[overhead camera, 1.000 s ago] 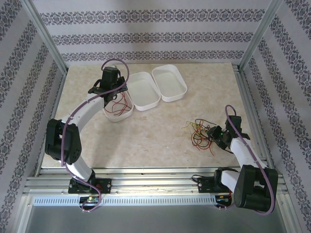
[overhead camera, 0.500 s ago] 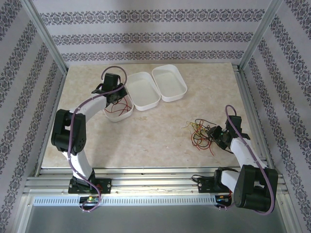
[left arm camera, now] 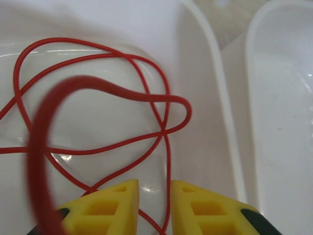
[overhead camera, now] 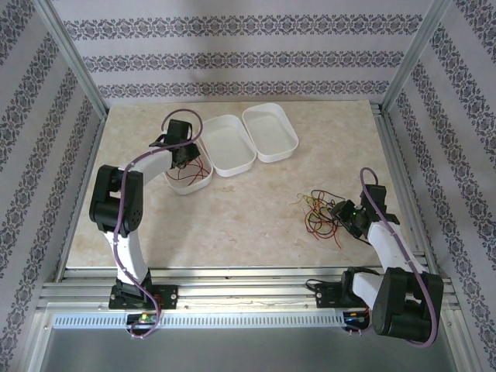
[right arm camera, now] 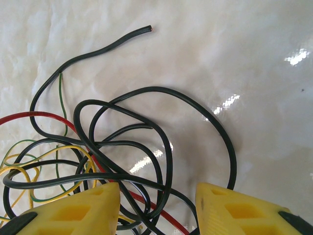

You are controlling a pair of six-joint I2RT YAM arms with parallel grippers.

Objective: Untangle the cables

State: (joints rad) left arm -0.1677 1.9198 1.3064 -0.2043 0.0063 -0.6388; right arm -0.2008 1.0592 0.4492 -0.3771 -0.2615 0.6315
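Note:
A tangle of black, red, yellow and green cables [overhead camera: 318, 213] lies on the marble table at the right. My right gripper [overhead camera: 339, 211] stands open low over its near-right edge. In the right wrist view the yellow fingers of that gripper [right arm camera: 157, 191] straddle black loops [right arm camera: 215, 122], a red strand [right arm camera: 44, 115] and yellow strands [right arm camera: 58, 149]. A separate red cable [overhead camera: 198, 170] lies coiled in the leftmost white tray [overhead camera: 190, 186]. My left gripper [overhead camera: 183, 155] hangs in that tray; in the left wrist view this gripper [left arm camera: 154, 188] shows narrowly parted fingers, and the red cable [left arm camera: 163, 129] runs loose through the gap.
Two more white trays [overhead camera: 225, 147] [overhead camera: 271, 132] sit to the right of the first one at the back of the table; the nearer one's rim [left arm camera: 283, 98] shows in the left wrist view. Metal rails border the table's right side and front.
The left arm has drawn its elbow back and to the right, with its gripper staying at the tray. Its jaws have parted off the red cable. The right arm has not moved.

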